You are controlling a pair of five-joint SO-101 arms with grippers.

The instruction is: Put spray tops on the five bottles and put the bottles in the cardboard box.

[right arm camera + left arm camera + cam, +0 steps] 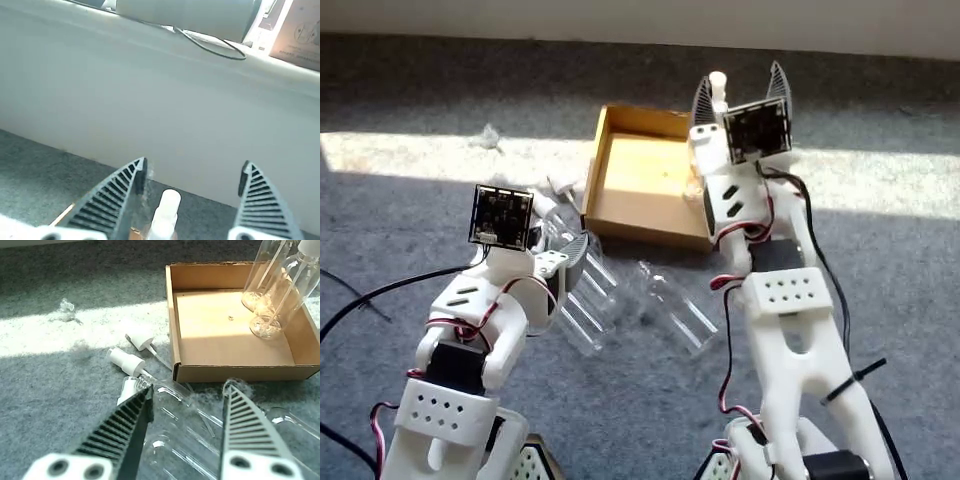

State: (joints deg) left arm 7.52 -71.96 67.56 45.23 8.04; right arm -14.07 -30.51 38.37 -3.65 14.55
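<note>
Cardboard box (173,330) holds two upright bottles (265,305); right gripper (193,164), jaws apart, flanks one spray top (167,207). Left gripper (189,388), jaws apart, hovers over clear bottles (175,412) lying on carpet (50,390).

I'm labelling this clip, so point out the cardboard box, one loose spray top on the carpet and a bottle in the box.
cardboard box (235,373): left wrist view, near outer wall.
spray top (125,360): left wrist view, white head.
bottle (265,326): left wrist view, clear base.

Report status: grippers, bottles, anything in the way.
Left gripper open over bottles lying on carpet. Right gripper open around topped bottle standing in cardboard box. Loose spray tops beside box; nothing blocks it.
</note>
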